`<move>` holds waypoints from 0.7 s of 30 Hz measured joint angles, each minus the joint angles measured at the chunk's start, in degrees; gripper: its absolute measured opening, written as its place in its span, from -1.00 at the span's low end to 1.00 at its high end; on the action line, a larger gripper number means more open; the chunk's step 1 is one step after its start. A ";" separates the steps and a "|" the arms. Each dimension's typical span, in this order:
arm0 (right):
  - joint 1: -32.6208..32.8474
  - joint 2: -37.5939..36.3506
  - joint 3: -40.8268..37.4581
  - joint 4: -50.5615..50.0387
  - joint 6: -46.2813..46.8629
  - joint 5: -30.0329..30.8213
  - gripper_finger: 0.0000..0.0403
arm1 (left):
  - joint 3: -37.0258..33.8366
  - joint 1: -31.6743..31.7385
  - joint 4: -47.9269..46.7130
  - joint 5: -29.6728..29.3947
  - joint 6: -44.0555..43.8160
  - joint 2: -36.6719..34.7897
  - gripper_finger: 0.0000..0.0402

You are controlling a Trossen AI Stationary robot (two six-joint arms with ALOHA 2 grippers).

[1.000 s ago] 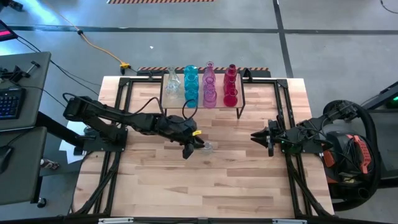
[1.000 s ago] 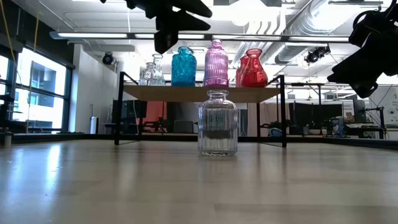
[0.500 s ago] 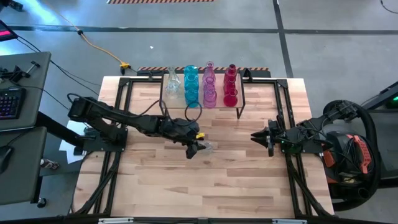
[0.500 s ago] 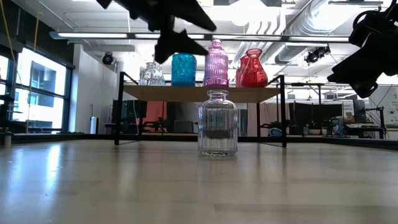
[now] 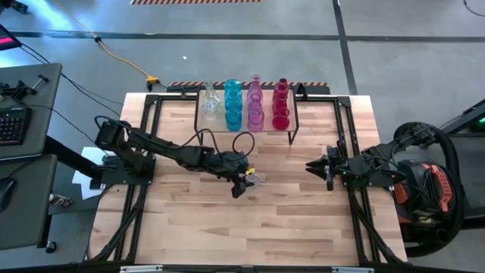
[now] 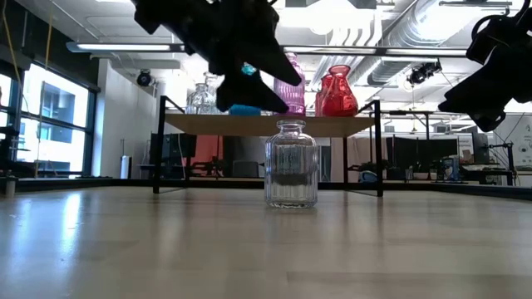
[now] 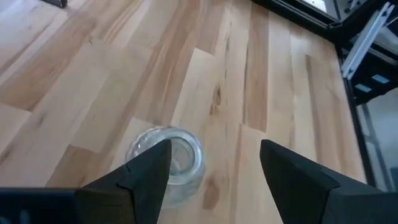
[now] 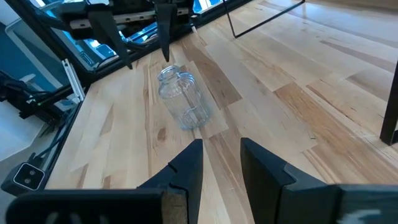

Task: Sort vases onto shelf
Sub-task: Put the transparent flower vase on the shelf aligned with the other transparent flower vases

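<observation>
Clear glass vase (image 5: 255, 180) stands upright mid-counter, at six o'clock from the shelf (image 5: 246, 121); the left pincer (image 5: 242, 184), fingers wide, hovers just at its nine o'clock, nearer than the narrow, empty right pincer (image 5: 311, 167)

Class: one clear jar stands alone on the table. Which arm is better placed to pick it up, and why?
Left. The left gripper hangs open just above the clear jar, while the right gripper waits farther off.

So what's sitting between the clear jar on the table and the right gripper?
Nothing: in the high view, only bare wooden tabletop lies between the clear jar and the right gripper. The right wrist view shows the same bare boards.
</observation>
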 joint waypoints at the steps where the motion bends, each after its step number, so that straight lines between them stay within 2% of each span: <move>1: 0.01 0.00 0.00 -0.02 0.00 0.00 -0.56 | 0.00 0.00 0.41 -0.17 0.53 0.37 0.18; 11: 0.01 0.00 0.00 -0.16 0.02 0.00 -0.56 | -0.02 0.00 1.74 -2.01 4.20 2.24 0.18; 21: 0.00 -0.02 0.00 -0.47 0.00 0.00 -0.56 | 0.15 -0.28 3.46 -3.53 4.12 3.98 0.18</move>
